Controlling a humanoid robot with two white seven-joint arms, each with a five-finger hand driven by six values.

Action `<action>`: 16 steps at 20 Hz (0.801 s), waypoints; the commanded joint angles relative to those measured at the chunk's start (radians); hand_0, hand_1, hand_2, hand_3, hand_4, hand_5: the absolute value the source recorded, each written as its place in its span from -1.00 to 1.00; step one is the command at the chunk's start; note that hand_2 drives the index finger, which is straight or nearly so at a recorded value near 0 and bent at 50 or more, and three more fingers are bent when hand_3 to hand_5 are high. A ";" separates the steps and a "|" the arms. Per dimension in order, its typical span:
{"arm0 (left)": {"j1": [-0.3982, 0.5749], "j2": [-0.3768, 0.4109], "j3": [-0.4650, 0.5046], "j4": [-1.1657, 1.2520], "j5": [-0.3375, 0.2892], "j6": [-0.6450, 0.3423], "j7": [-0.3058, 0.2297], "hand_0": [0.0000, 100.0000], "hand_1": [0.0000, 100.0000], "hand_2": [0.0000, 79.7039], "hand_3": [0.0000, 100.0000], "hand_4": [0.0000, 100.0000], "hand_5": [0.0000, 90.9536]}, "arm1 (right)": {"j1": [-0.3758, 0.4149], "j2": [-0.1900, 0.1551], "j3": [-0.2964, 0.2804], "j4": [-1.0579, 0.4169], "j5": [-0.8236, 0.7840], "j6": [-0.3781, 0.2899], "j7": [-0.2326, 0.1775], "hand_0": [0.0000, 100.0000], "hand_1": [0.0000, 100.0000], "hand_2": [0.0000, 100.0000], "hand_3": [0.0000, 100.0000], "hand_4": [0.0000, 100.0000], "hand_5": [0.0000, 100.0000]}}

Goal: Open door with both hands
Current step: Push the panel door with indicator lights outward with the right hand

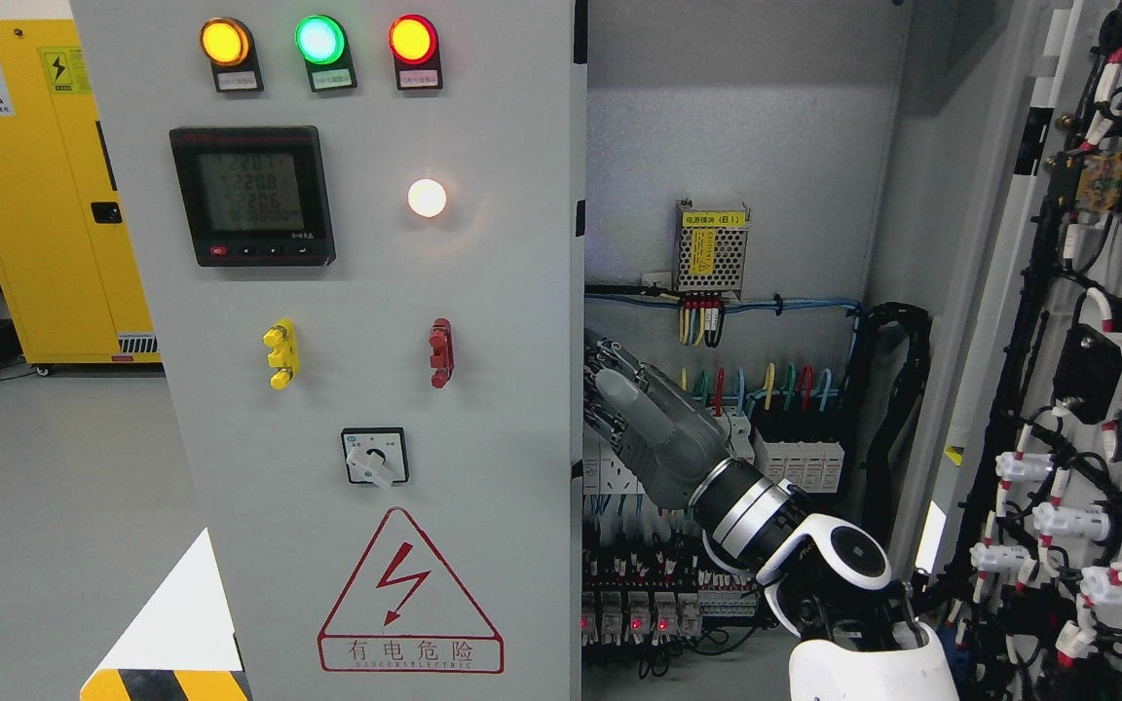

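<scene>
The cabinet's left door is a grey panel with four lamps, a meter, a rotary switch and a red hazard triangle. It fills the picture's left half. The right door is swung wide open at the right, its inner side covered with black wiring and white connectors. My right hand reaches up from the lower right, inside the opening. It sits against the left door's right edge, which hides the hand's front end. My left arm does not show.
The open cabinet interior holds a mesh power supply, coloured wires and rows of breakers. A black cable conduit runs down the right inner wall. A yellow cabinet stands at the far left on the grey floor.
</scene>
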 commanded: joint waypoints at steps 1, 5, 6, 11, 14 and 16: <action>-0.001 -0.001 0.000 0.003 0.000 0.000 0.000 -0.76 0.11 -1.00 -1.00 -1.00 -1.00 | -0.003 -0.003 0.017 0.008 -0.002 0.001 0.053 -1.00 0.00 -0.92 -1.00 -1.00 -1.00; -0.001 -0.001 -0.002 0.003 0.000 0.000 0.000 -0.76 0.11 -1.00 -1.00 -1.00 -1.00 | -0.003 -0.003 0.017 0.021 0.000 0.007 0.073 -1.00 0.00 -0.92 -1.00 -1.00 -1.00; -0.001 -0.001 -0.002 0.003 0.000 0.000 0.000 -0.76 0.11 -1.00 -1.00 -1.00 -1.00 | -0.003 -0.003 0.017 0.021 0.000 0.016 0.075 -1.00 0.00 -0.92 -1.00 -1.00 -1.00; -0.001 -0.001 -0.002 0.003 0.000 0.000 0.000 -0.76 0.11 -1.00 -1.00 -1.00 -1.00 | -0.004 -0.003 0.016 0.018 -0.002 0.035 0.110 -1.00 0.00 -0.92 -1.00 -1.00 -1.00; -0.001 0.001 -0.002 0.003 0.000 0.000 0.000 -0.76 0.11 -1.00 -1.00 -1.00 -1.00 | -0.003 -0.003 0.014 0.013 -0.008 0.036 0.113 -1.00 0.00 -0.92 -1.00 -1.00 -1.00; -0.001 0.001 0.000 0.003 0.000 0.000 0.000 -0.76 0.11 -1.00 -1.00 -1.00 -1.00 | -0.004 -0.003 0.014 0.010 -0.010 0.039 0.113 -1.00 0.00 -0.92 -1.00 -1.00 -1.00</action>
